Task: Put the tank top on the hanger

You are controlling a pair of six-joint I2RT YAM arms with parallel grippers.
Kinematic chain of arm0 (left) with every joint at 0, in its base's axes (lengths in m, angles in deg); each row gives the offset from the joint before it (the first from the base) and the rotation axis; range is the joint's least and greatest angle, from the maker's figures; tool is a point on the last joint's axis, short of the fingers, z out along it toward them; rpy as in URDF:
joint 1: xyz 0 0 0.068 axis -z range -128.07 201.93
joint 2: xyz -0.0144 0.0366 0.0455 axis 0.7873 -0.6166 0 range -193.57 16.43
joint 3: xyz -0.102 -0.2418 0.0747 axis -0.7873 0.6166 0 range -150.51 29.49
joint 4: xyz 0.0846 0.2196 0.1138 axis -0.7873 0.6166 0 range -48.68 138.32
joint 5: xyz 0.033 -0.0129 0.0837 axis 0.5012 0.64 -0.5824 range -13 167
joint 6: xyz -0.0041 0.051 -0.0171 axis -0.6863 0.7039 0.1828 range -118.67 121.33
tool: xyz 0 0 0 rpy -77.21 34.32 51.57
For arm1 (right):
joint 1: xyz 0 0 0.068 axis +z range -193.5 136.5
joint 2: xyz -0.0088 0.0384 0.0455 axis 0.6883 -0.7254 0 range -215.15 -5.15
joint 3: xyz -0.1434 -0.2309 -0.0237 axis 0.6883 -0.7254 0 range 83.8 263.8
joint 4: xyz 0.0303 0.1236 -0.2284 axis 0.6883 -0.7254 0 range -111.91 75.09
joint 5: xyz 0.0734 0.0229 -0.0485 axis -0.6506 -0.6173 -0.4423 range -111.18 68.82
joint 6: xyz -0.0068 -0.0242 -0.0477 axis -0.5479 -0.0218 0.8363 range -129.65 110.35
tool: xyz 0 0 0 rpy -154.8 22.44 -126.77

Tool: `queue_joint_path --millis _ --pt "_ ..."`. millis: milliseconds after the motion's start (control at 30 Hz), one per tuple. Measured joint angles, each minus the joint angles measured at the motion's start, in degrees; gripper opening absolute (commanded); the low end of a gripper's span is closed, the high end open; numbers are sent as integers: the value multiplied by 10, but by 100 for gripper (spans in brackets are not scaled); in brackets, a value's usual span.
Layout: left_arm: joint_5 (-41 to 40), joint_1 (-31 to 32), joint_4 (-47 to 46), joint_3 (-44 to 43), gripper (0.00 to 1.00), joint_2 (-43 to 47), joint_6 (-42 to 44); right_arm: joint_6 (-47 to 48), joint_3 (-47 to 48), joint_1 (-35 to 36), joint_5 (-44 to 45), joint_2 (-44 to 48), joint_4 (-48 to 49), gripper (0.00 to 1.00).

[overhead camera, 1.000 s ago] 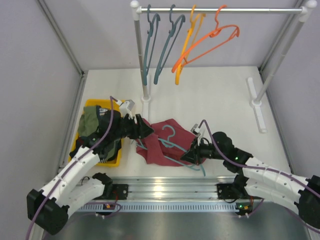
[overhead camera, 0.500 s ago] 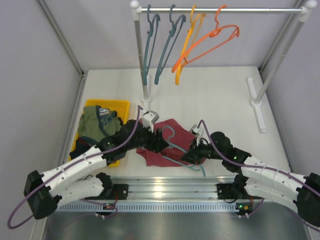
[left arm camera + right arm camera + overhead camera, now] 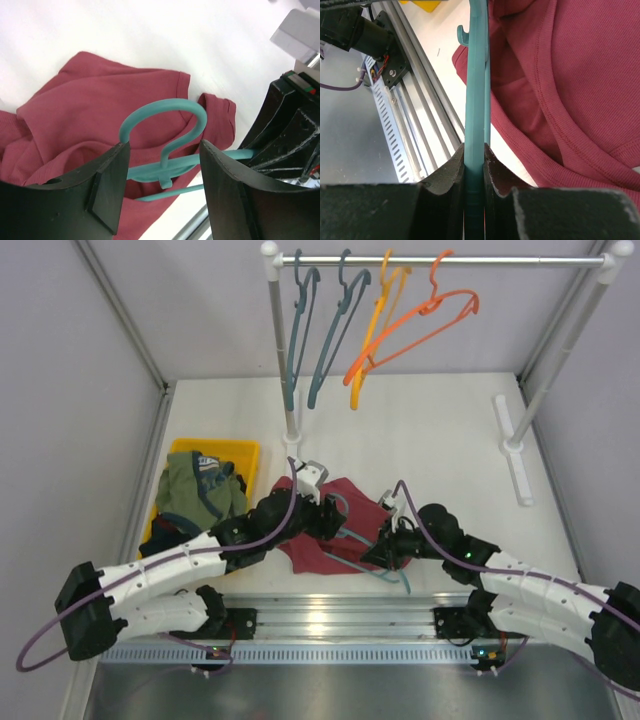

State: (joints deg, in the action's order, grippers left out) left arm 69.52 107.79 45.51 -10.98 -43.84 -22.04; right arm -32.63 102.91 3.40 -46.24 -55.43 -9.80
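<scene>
The maroon tank top (image 3: 335, 530) lies flat on the white table, mid front. The light teal hanger (image 3: 362, 540) rests across it, part of it inside the cloth. My right gripper (image 3: 385, 545) is shut on the hanger's arm (image 3: 476, 100) at the top's right edge. My left gripper (image 3: 330, 515) is open, its jaws standing either side of the hanger's hook (image 3: 167, 120) just above the tank top (image 3: 85, 115). The tank top also fills the right of the right wrist view (image 3: 570, 75).
A yellow bin (image 3: 240, 452) with an olive-green garment (image 3: 195, 490) stands at the left. A clothes rack (image 3: 440, 259) at the back holds two dark teal hangers (image 3: 320, 330), a yellow one and an orange one (image 3: 420, 325). An aluminium rail (image 3: 330, 625) runs along the front edge.
My left arm has moved a little right from the tank top's left edge to the hanger's hook. My right gripper has kept its hold on the hanger, almost still.
</scene>
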Motion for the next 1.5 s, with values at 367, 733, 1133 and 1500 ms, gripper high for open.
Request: queue_joint_path --millis 367,733,1133,1500 --pt "-79 37 -74 55 50 -22 -8 0 0 3 6 -2 0 0" --pt "-85 46 -119 66 0 -42 -5 0 2 6 20 -7 2 0" --pt "-90 46 -130 70 0 -44 36 -11 52 10 94 2 -75 70" --pt "-105 46 -128 78 0 -43 54 -125 129 11 303 36 -261 48"
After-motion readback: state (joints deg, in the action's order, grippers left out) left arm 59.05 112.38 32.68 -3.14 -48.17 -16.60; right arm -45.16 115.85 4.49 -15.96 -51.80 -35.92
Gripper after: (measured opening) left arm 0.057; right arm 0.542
